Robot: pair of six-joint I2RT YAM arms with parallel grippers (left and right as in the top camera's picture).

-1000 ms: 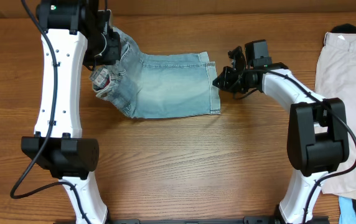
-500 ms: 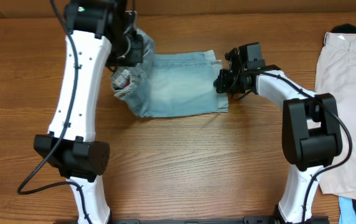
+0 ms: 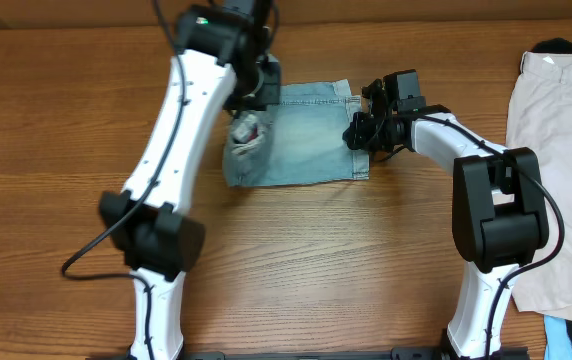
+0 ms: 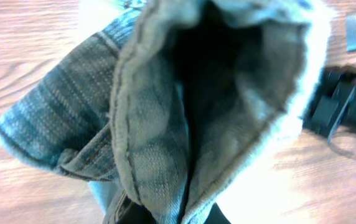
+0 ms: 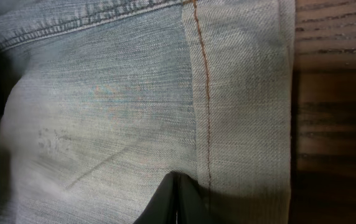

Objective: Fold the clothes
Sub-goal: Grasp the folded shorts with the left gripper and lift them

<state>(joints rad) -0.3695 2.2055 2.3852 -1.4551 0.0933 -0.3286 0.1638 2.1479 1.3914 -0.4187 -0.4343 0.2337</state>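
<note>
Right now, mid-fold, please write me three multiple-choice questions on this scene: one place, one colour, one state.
1. Where does the beige garment lie?
A. at the right edge of the table
B. on the shorts
C. at the left edge

2. What colour are the denim shorts?
A. black
B. light blue
C. red

3. The shorts' left end is:
A. lying flat
B. raised by the left gripper
C. hanging off the table

Answers: 1 A, the overhead view shows it far right; 2 B, faded blue in every view; 3 B, the cloth is bunched up at that gripper.
</note>
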